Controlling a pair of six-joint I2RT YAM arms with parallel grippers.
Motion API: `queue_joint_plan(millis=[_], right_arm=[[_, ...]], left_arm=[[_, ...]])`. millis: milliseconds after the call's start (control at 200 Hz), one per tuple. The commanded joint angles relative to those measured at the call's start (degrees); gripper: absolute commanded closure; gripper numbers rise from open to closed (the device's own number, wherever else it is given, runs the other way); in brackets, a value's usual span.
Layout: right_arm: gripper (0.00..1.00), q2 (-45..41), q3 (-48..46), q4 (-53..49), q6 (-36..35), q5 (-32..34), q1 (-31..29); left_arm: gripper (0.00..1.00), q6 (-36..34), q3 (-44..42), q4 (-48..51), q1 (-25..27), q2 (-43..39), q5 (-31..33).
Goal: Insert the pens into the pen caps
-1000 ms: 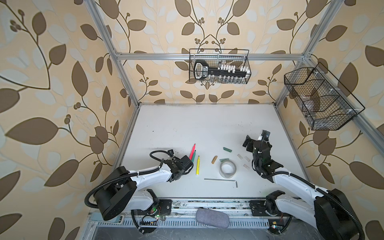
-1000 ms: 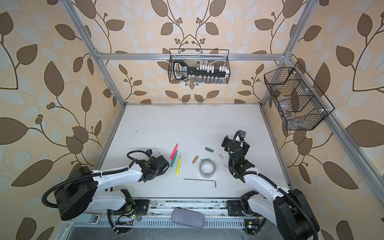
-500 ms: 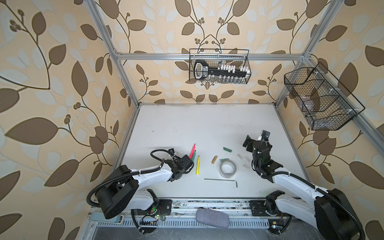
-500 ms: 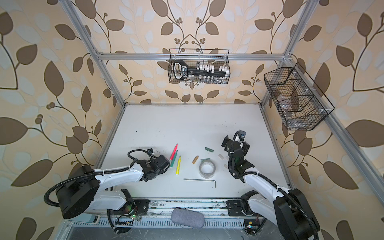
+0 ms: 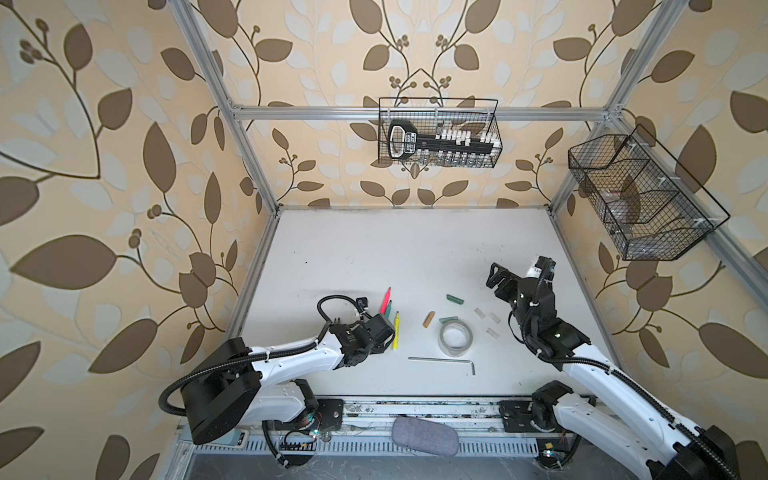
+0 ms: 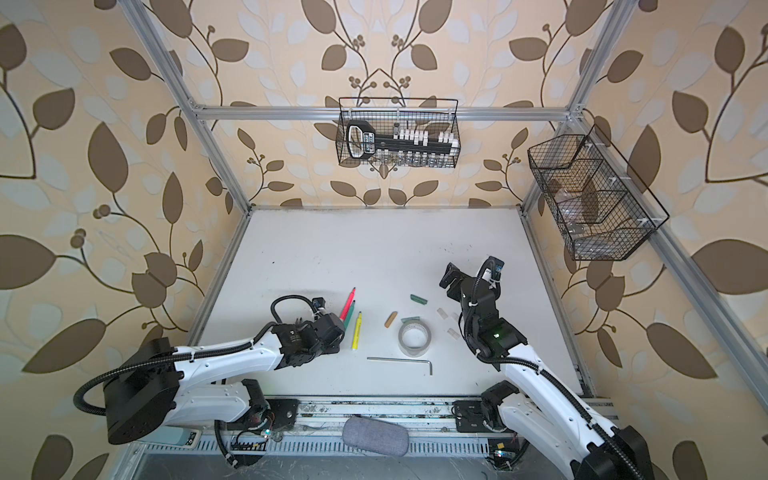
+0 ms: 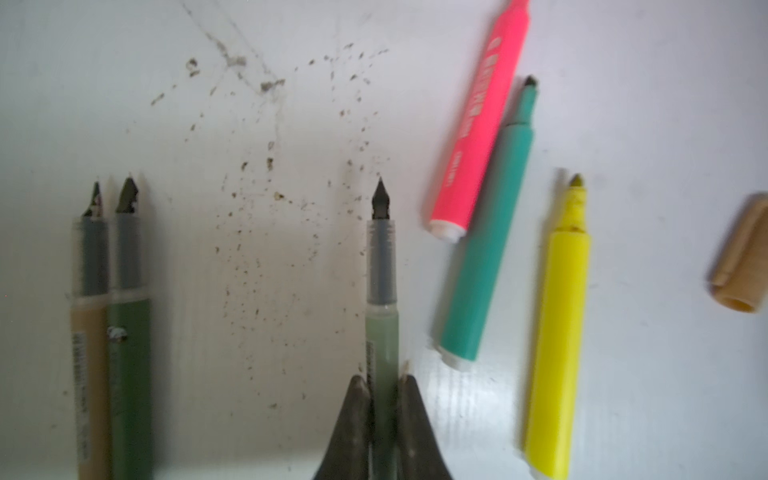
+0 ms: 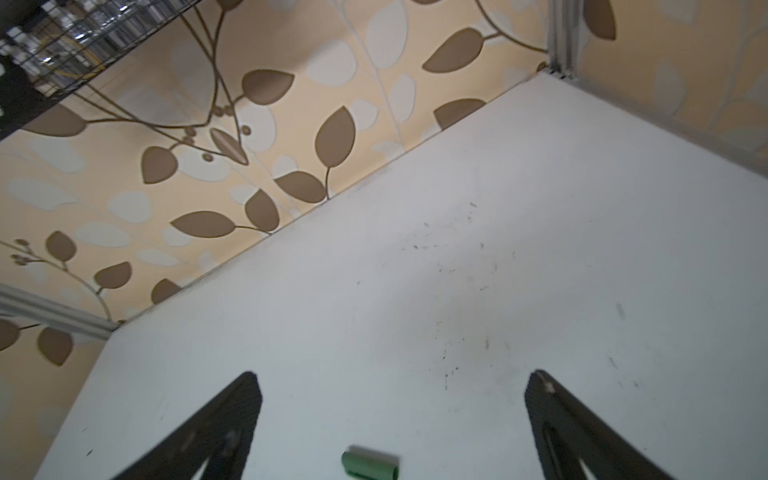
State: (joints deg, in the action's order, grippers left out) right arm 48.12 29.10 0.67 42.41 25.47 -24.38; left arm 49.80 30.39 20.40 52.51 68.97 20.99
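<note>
In the left wrist view my left gripper point(image 7: 384, 382) is shut on the grey-green pen point(image 7: 381, 291), nib pointing away, low over the table. A tan pen point(image 7: 89, 353) and a dark green pen point(image 7: 129, 353) lie side by side on one side of it. Pink point(image 7: 478, 124), green point(image 7: 486, 257) and yellow point(image 7: 559, 324) markers and the tan cap point(image 7: 742, 266) lie on the other. My right gripper point(image 8: 395, 380) hangs open above a green cap point(image 8: 370, 465). In a top view another green cap point(image 5: 448, 320) and clear caps point(image 5: 480, 313) lie right of centre.
A roll of clear tape point(image 5: 456, 338) sits beside the caps, with a silver hex key point(image 5: 442, 360) in front of it. Wire baskets hang on the back wall point(image 5: 438, 133) and the right wall point(image 5: 640, 199). A grey pouch point(image 5: 424, 436) lies on the front rail.
My left gripper's jaws have closed the last bit onto the grey-green pen. The right arm has moved.
</note>
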Motion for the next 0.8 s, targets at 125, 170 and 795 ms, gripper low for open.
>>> queue_joint_plan(millis=[125,170,795], right_arm=[[0.0,1.22,-3.66,8.67,13.11,-13.09,-10.85],[0.0,1.85,-3.85,11.01,14.18,-11.85,-14.5],[0.14,22.67,1.25,27.11,25.18,-11.15,-31.92]], left_arm=[[1.0,-7.52,2.0,-3.15,1.79,-8.15,-4.9],[1.0,-8.26,1.96,-4.18,1.87,-8.7,-6.32],[1.0,-13.15,-1.69,-15.67,4.42,-15.67,-16.45]])
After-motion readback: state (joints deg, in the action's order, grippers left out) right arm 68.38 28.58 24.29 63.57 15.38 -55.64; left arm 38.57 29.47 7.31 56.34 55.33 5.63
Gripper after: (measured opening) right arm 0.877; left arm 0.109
